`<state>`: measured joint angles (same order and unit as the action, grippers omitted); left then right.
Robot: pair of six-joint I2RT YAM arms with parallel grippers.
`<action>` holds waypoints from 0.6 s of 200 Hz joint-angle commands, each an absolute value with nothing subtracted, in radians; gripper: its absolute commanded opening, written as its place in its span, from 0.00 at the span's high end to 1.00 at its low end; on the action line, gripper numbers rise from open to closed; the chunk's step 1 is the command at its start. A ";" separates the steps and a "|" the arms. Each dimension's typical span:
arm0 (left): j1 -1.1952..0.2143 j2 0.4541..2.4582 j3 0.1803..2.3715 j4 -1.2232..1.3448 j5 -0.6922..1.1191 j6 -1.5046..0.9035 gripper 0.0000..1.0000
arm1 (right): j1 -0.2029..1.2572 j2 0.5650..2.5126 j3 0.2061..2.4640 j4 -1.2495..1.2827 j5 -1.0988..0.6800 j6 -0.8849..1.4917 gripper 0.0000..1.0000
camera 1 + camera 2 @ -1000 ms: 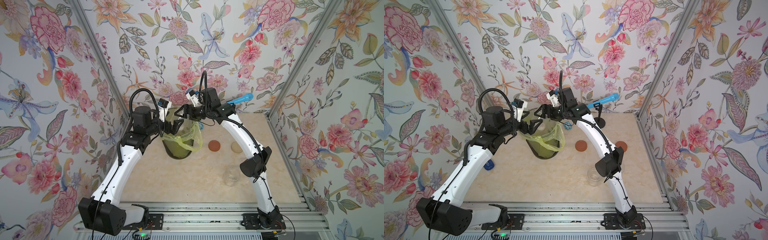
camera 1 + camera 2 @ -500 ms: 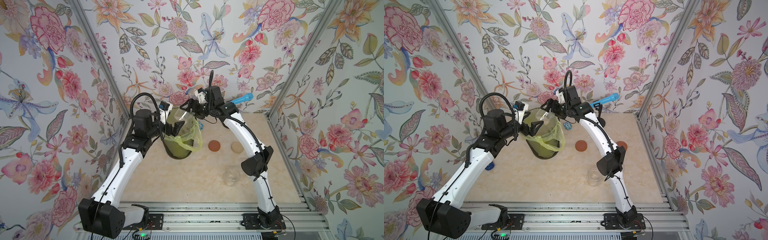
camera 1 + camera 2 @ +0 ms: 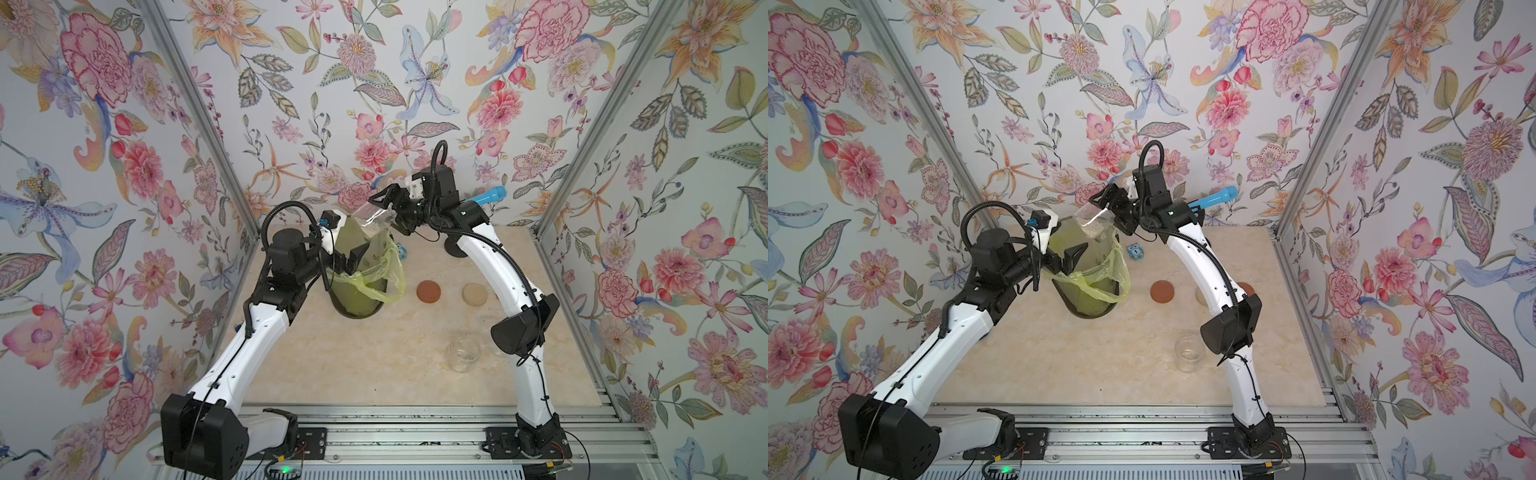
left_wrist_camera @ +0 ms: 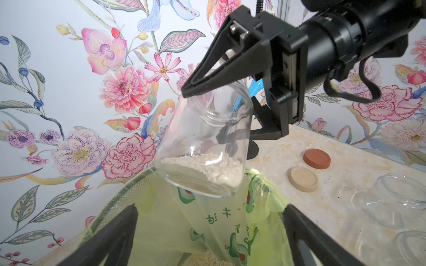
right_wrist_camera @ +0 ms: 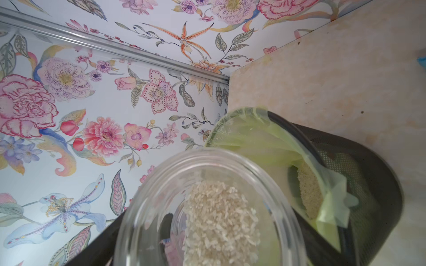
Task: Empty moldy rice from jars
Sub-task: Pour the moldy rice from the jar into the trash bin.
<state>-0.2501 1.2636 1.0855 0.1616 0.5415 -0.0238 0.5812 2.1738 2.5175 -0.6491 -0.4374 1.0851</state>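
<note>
Jaws of right pincer (image 3: 385, 212) clamped on jar (image 4: 202, 147) at the neck: one over the rim, the other dark thru the glass. Jar hangs above bin (image 3: 357, 307), mouth up, tipped a bit, so rice (image 4: 207, 168) sits heaped in the low corner of the base; none spilling. Neck grip is prob. so a wrist roll dumps it straight into bag (image 3: 390, 270), where some rice already lies.

Left pincer (image 4: 211, 206) is spread wide at the bin's mouth, prob. to steady or tilt it for the pour. Can't tell if either jaw touches rim or bag.

Further out: red lid (image 3: 428, 290) and beige lid (image 3: 474, 294) parked aside, empty jar (image 3: 462, 353) near the right elbow.

Hidden: third lid (image 3: 1246, 286) mostly behind right arm. Second empty (image 4: 412, 248) is cut by the frame edge in left wrist view, unseen in top views. Mould itself: can't make out, grains look plain pale. Blue thing (image 3: 486, 195) behind the arm, no idea what.
</note>
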 commanded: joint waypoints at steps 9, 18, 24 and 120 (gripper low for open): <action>-0.258 1.260 1.022 0.381 0.527 -0.007 0.00 | 0.553 2.053 2.470 -0.546 -0.492 1.230 1.00; -0.258 1.267 1.008 0.426 0.529 -0.013 0.00 | 0.548 2.041 2.448 -0.546 -0.502 1.250 1.00; -0.259 1.272 1.000 0.457 0.536 -0.016 0.00 | 0.544 2.033 2.431 -0.542 -0.513 1.261 1.00; -0.263 1.350 0.928 0.808 0.770 -0.230 0.00 | 0.527 2.015 2.381 -0.536 -0.679 1.387 1.00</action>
<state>-0.2558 1.3254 0.9447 0.6472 0.6685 -0.1177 0.5259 2.0670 2.3806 -0.6212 -0.6025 1.3201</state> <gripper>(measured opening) 0.996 0.884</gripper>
